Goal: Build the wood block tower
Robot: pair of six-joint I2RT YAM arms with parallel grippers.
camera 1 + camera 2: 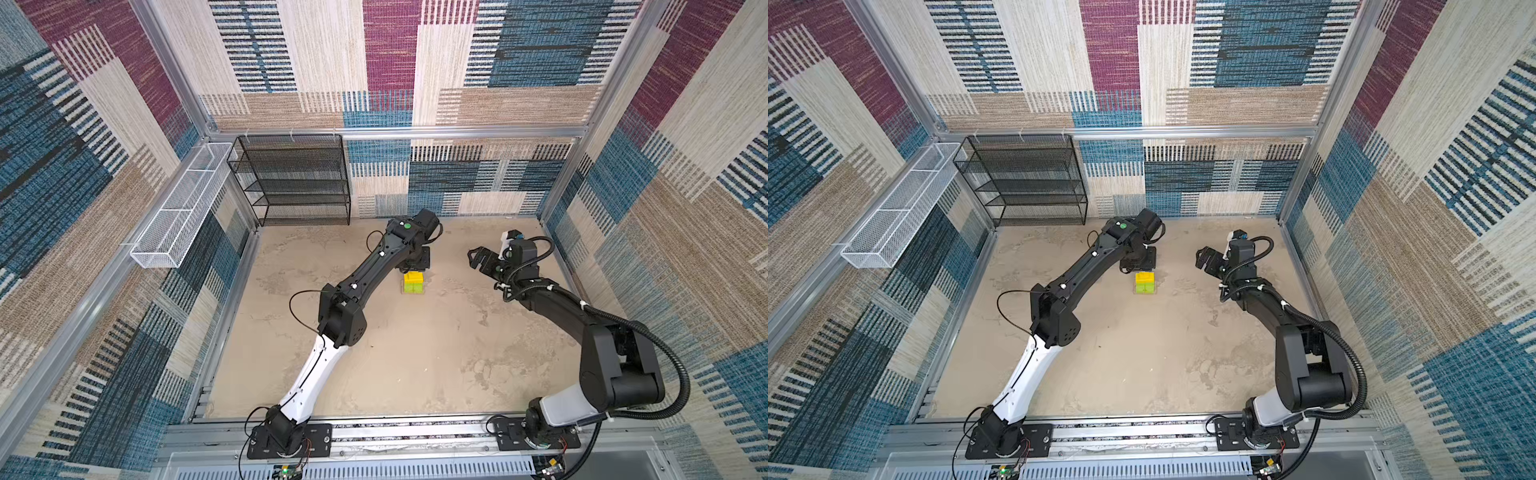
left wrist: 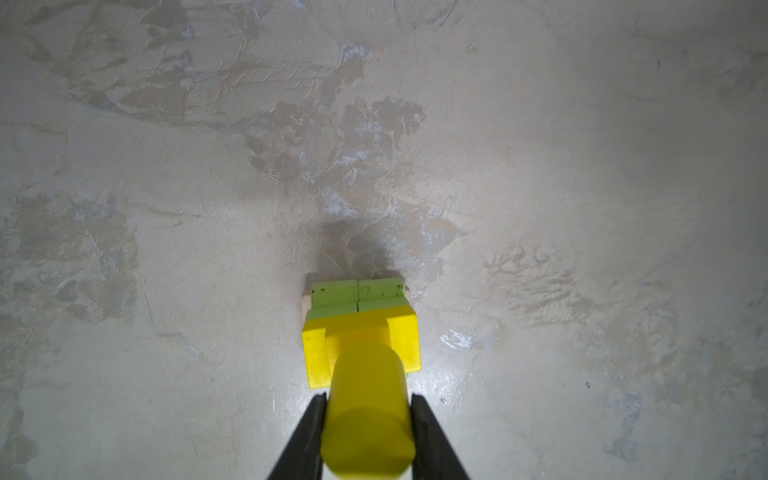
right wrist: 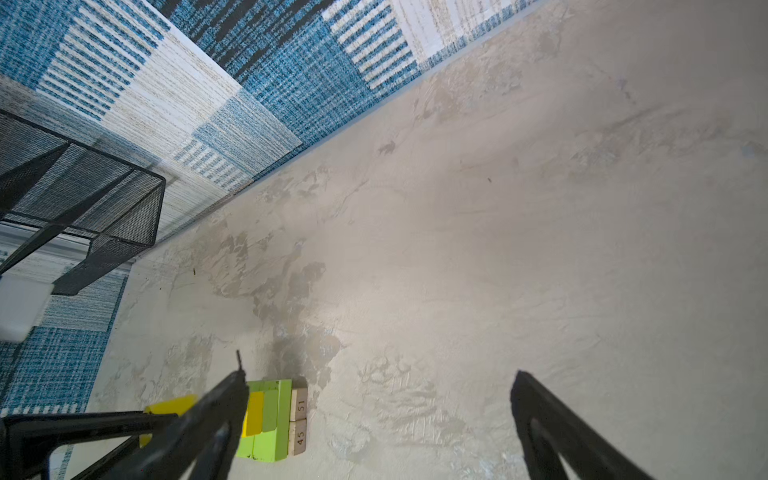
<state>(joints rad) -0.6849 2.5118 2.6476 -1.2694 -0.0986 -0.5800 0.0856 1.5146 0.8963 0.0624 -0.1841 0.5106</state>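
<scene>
The tower (image 1: 412,284) (image 1: 1144,283) stands in the middle of the sandy floor, toward the back. It has tan planks (image 3: 299,419) lowest, lime-green blocks (image 2: 357,293) above them and yellow blocks (image 2: 361,345) on top. My left gripper (image 2: 368,397) hangs right over it, shut on the yellow cylinder (image 2: 368,415). I cannot tell whether the cylinder touches the yellow layer. In both top views the left arm's wrist (image 1: 409,237) hides that grip. My right gripper (image 1: 473,257) (image 3: 378,374) is open and empty, hovering to the right of the tower.
A black mesh shelf (image 1: 293,183) (image 3: 83,199) stands against the back wall at the left. A white wire basket (image 1: 183,203) hangs on the left wall. Patterned walls close in the floor on three sides.
</scene>
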